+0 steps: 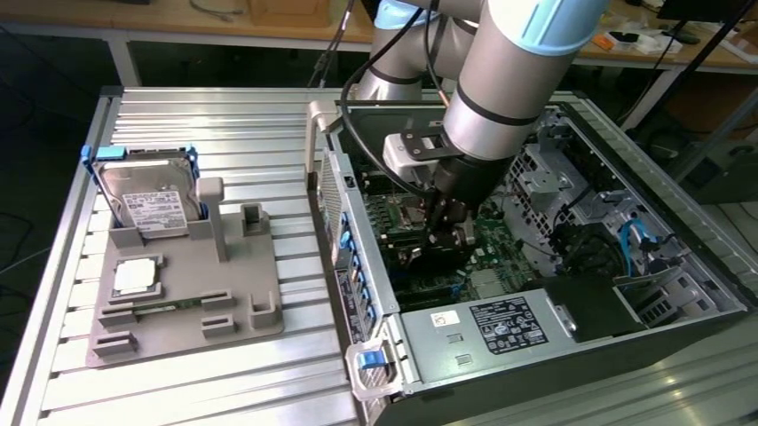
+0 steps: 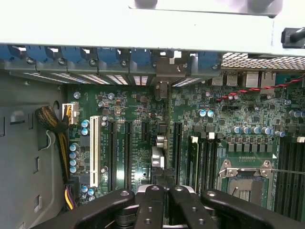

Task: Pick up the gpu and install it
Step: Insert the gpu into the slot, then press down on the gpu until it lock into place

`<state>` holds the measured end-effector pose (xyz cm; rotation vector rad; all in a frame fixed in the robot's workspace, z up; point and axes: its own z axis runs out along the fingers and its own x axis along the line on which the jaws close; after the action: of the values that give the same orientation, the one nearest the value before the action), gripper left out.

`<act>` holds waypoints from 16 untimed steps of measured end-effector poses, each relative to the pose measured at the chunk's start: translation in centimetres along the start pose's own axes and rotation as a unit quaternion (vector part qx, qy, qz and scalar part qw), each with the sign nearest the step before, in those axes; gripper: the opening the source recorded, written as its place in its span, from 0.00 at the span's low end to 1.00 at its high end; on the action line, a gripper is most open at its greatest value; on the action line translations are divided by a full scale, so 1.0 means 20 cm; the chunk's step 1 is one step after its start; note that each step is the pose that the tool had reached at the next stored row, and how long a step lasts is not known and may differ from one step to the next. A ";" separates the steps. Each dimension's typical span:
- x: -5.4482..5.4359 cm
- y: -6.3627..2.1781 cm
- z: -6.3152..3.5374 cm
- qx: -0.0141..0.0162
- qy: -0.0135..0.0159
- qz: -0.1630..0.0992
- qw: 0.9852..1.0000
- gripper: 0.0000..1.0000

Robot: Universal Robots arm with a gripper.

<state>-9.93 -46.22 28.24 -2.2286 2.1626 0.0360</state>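
My gripper [image 1: 442, 238] is down inside the open computer case [image 1: 355, 266], over the green motherboard [image 1: 492, 266]. In the wrist view its black fingers [image 2: 147, 200] are shut on the gpu [image 2: 158, 153], a thin card seen edge-on. The card stands upright between the long black expansion slots [image 2: 127, 152]. Its metal bracket end [image 2: 162, 88] reaches the case's rear wall with the blue slot clips [image 2: 109, 56]. Whether the card's edge is seated in a slot is hidden by the fingers.
On the grey fixture plate [image 1: 237, 293] at the exterior view's left stand the hard drive in its blue frame [image 1: 148, 200] and the square processor chip [image 1: 134, 277]. The power supply [image 1: 498, 324], the processor socket [image 2: 245, 179], a white slot [image 2: 94, 150] and cables [image 2: 52, 121] surround the gripper.
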 end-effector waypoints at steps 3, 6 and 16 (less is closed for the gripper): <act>0.00 0.000 0.000 0.000 0.000 0.000 1.000 0.11; 0.00 0.000 0.000 0.000 0.000 0.000 1.000 0.11; 0.00 0.136 0.002 0.001 -0.001 0.000 1.000 0.11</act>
<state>-12.64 -46.22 28.18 -2.2271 2.1608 0.0346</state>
